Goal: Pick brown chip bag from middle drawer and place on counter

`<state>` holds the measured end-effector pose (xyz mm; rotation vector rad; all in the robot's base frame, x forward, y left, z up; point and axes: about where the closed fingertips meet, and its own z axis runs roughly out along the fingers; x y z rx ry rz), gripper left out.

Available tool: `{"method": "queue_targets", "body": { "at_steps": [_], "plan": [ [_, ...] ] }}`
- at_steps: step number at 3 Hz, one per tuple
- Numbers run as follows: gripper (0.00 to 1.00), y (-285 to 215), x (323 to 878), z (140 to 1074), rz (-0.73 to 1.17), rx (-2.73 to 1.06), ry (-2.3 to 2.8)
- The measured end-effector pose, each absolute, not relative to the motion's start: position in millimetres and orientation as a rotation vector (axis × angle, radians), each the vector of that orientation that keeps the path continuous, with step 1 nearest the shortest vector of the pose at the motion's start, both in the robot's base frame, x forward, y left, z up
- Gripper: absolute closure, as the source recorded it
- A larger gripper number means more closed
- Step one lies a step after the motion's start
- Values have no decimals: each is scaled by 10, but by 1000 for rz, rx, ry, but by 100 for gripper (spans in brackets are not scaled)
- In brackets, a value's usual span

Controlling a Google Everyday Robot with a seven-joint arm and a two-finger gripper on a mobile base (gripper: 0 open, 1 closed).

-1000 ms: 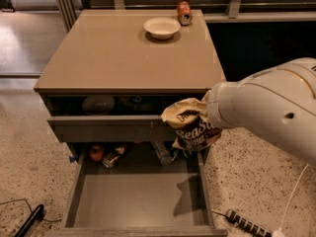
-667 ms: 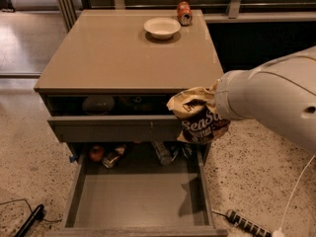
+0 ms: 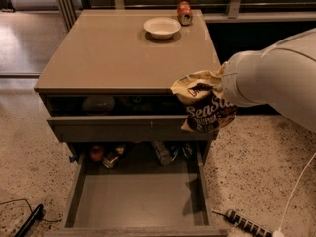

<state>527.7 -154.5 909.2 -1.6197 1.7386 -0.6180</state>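
The brown chip bag point(image 3: 207, 107) hangs in the air at the counter's front right corner, its cream top level with the counter edge and its "Sea Salt" lettering facing me. My gripper point(image 3: 223, 87) is at the end of the white arm coming in from the right. It is shut on the bag's top and mostly hidden by the wrist. The tan counter point(image 3: 113, 58) lies to the left of the bag. The middle drawer point(image 3: 140, 201) is pulled open below, its flat grey floor bare at the front.
A white bowl point(image 3: 162, 27) and an orange can point(image 3: 183, 12) stand at the back of the counter. The upper drawer point(image 3: 123, 128) is slightly open. Small items, including a red one point(image 3: 96, 153) and a bottle point(image 3: 162, 153), lie at the drawer's back. A power strip point(image 3: 245, 223) lies on the floor.
My gripper has lifted the chip bag up and slightly right, from the height of the upper drawer front to the level of the counter edge.
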Motion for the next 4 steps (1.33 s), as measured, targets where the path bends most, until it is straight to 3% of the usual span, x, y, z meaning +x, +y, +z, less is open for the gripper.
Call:
{"method": "queue_targets", "body": {
  "at_steps": [4],
  "plan": [
    [100,-1888,5521,10114,-766,-1438,1721]
  ]
}}
